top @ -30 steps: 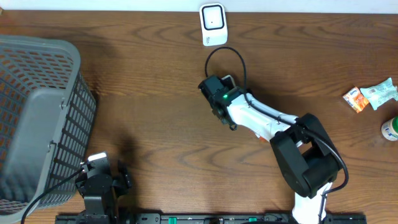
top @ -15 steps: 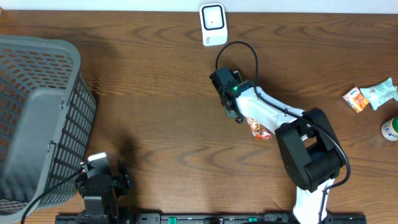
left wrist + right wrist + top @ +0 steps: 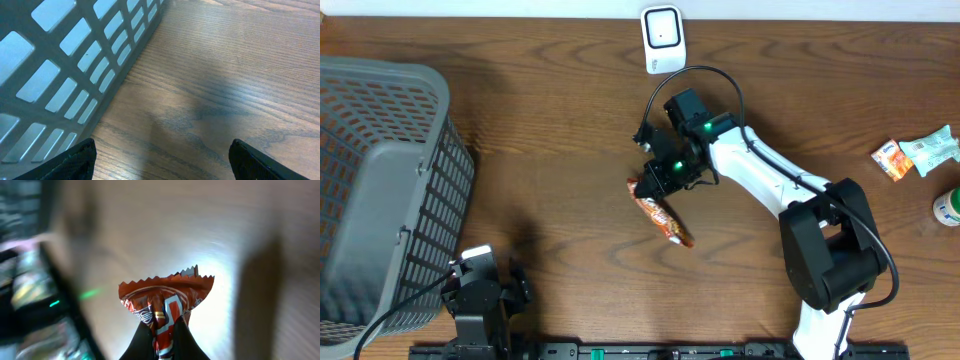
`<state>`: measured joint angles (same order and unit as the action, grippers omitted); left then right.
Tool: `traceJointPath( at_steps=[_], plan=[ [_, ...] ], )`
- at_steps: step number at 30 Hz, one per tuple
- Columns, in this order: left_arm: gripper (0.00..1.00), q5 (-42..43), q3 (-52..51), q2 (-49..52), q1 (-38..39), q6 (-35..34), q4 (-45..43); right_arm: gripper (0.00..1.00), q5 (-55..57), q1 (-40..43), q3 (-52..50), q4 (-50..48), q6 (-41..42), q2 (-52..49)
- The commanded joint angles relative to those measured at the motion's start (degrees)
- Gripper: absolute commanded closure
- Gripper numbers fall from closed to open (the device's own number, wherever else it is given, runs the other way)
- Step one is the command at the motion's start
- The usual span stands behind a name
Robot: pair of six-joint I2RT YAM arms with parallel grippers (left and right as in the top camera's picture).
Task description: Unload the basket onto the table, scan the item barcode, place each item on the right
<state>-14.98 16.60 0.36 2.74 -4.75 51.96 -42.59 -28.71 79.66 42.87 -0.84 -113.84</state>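
Observation:
An orange snack packet [image 3: 662, 214] with a jagged sealed edge hangs in the air left of the table's middle. My right gripper [image 3: 656, 180] is shut on one end of it. In the right wrist view the two dark fingers pinch the packet [image 3: 165, 300] at the gripper [image 3: 162, 347], and the background is blurred. The white barcode scanner [image 3: 662, 38] stands at the table's far edge, well beyond the packet. My left gripper [image 3: 485, 292] rests at the near left edge and stands open [image 3: 162, 167] with only bare wood between its fingertips.
A large grey mesh basket [image 3: 380, 170] fills the left side, and its wall [image 3: 75, 60] is close beside the left gripper. At the right edge lie an orange packet [image 3: 892, 158], a pale green packet [image 3: 935, 148] and a small bottle [image 3: 950, 207].
The right gripper has shut on the orange packet. It has swung left and turned with the packet, which now hangs left of where it lay under the arm. The left arm is unchanged.

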Motion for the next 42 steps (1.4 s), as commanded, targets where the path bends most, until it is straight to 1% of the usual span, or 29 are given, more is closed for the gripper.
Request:
traceJointPath(
  at_steps=[1,4,5,8,13,17,23,24,27,30,31,34,38,42],
  plan=[
    [0.15,-0.5,-0.5,-0.1,0.2,-0.5,1.8,0.99,-16.9,0.7,-1.9,-2.1,-10.9,-0.2],
    [0.15,-0.5,-0.5,-0.1,0.2,-0.5,1.8,0.98,-24.5,1.4,-3.1,-6.6,-14.7,-0.2],
    [0.15,-0.5,-0.5,-0.1,0.2,-0.5,1.8,0.97,-25.9,1.7,-3.1,-7.6,-15.2,-0.2],
    [0.15,-0.5,-0.5,-0.1,0.2,-0.5,1.8,0.99,-31.0,3.0,-3.1,-13.0,-15.1,-0.2],
    [0.15,-0.5,-0.5,-0.1,0.2,-0.5,1.8,0.99,-46.8,5.6,-3.1,-21.6,-19.4,-0.2],
    [0.15,-0.5,-0.5,-0.1,0.2,-0.5,1.8,0.99,-46.8,5.8,-3.1,-24.4,-18.5,-0.2],
    [0.15,-0.5,-0.5,-0.1,0.2,-0.5,1.8,0.99,-46.8,5.7,-3.2,-24.4,-22.7,-0.2],
    [0.15,-0.5,-0.5,-0.1,0.2,-0.5,1.8,0.97,-46.7,5.7,-3.3,-24.4,-23.6,-0.3],
    [0.15,-0.5,-0.5,-0.1,0.2,-0.5,1.8,0.96,-46.3,5.3,-3.8,-24.0,-23.6,-0.9],
    [0.15,-0.5,-0.5,-0.1,0.2,-0.5,1.8,0.96,-45.6,4.5,-5.4,-21.6,-23.7,-2.2],
    [0.15,-0.5,-0.5,-0.1,0.2,-0.5,1.8,0.97,-44.5,4.2,-6.7,-21.6,-23.9,-2.7],
    [0.15,-0.5,-0.5,-0.1,0.2,-0.5,1.8,0.97,-46.8,3.9,-10.5,-23.2,-26.2,-5.0],
    [0.15,-0.5,-0.5,-0.1,0.2,-0.5,1.8,0.96,-46.8,4.2,-12.3,-24.1,-26.3,-8.4],
    [0.15,-0.5,-0.5,-0.1,0.2,-0.5,1.8,0.91,-46.8,7.0,-12.3,-26.6,-26.3,-9.1]
  ],
)
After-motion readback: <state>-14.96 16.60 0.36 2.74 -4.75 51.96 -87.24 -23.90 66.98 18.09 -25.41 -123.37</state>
